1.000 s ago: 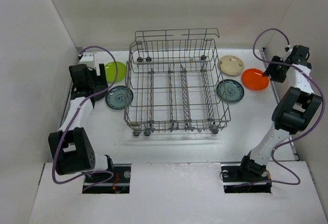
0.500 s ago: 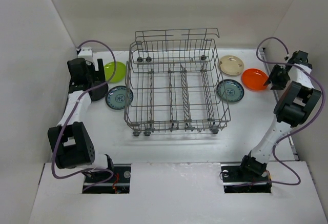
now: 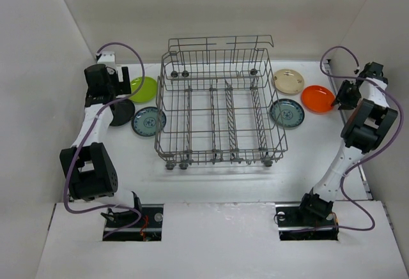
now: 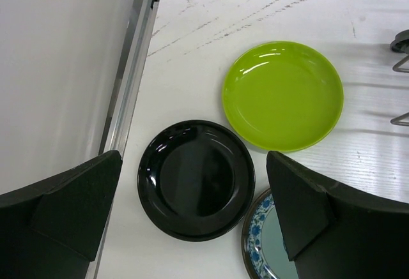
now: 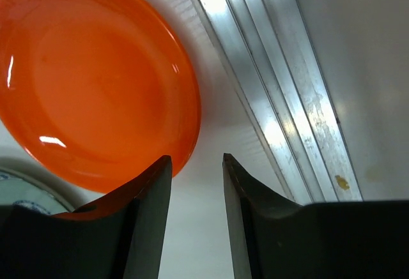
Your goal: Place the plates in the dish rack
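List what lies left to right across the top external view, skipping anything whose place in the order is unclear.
black plate → left teal plate → dish rack → right teal plate → orange plate. Left out: lime green plate and cream plate, each directly behind a teal one.

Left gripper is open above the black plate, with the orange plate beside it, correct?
No. Beside the black plate lies the lime green plate, not an orange one; the left wrist view shows it. The left gripper is open above the black plate.
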Controlling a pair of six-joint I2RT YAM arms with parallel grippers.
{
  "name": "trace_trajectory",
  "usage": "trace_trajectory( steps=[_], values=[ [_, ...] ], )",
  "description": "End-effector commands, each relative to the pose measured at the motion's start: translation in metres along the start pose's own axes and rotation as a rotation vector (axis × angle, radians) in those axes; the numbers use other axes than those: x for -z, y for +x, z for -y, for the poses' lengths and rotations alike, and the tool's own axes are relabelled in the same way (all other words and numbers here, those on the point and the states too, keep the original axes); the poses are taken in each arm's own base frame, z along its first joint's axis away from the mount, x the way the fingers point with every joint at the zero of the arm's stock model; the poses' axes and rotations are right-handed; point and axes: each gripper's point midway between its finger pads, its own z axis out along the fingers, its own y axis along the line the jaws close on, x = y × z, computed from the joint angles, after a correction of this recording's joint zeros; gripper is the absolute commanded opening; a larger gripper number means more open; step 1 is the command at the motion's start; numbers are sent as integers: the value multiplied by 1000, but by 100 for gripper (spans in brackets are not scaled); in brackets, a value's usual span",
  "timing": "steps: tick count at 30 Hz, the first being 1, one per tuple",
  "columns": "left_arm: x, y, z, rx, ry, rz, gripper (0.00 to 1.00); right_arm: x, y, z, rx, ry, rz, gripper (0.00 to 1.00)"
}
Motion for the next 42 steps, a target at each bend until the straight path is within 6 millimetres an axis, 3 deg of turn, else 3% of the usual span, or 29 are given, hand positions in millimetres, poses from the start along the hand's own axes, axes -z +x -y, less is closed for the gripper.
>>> trace_trajectory(
  steps=[1,12,20,22,26,37,42],
  values=[
    [4,-31,0,-4,2,62,100,-4,-23,10,-7,39,58,43],
    [-4,-35,10,-40,22,35,100,-32,-27,9,0,36,42,36],
    [-11,-35,17,-53,34,23,100,-37,-30,8,9,54,46,1],
    [-12,-35,19,-54,37,25,100,-34,-28,8,12,60,42,0],
    [-13,-30,18,-54,36,20,100,-14,-32,1,24,51,75,0],
    [-6,-13,9,-28,20,20,100,83,-67,-34,51,-5,309,0],
    [-3,-6,4,-19,11,19,100,106,-46,-51,64,-43,339,0]
  ],
)
